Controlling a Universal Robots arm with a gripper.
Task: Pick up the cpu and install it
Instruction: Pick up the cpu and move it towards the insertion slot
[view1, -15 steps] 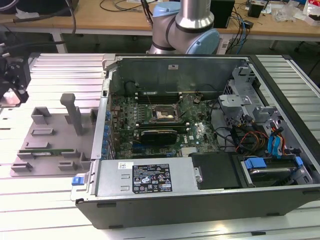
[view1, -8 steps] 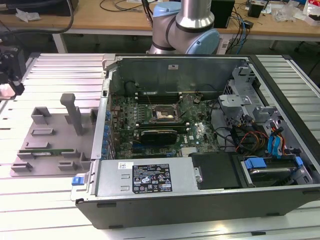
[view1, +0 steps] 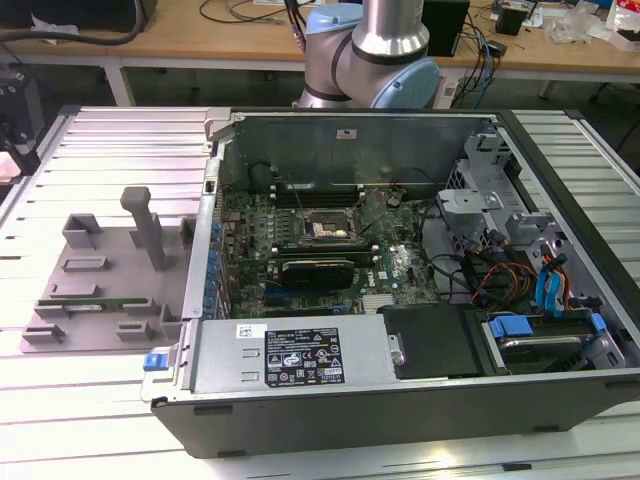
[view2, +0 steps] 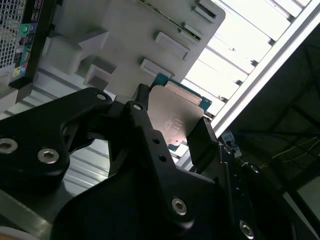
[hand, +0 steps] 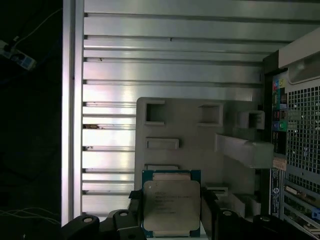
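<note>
Squarely in the pinch of the tool (hand: 171, 200), the cpu (hand: 171, 210), edge to edge between its black fingers (hand: 208, 212)

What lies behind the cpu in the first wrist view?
Behind the cpu, gripped by the gripper, lies the grey fixture tray on the slatted table; the tray part it covers is hidden.
</note>
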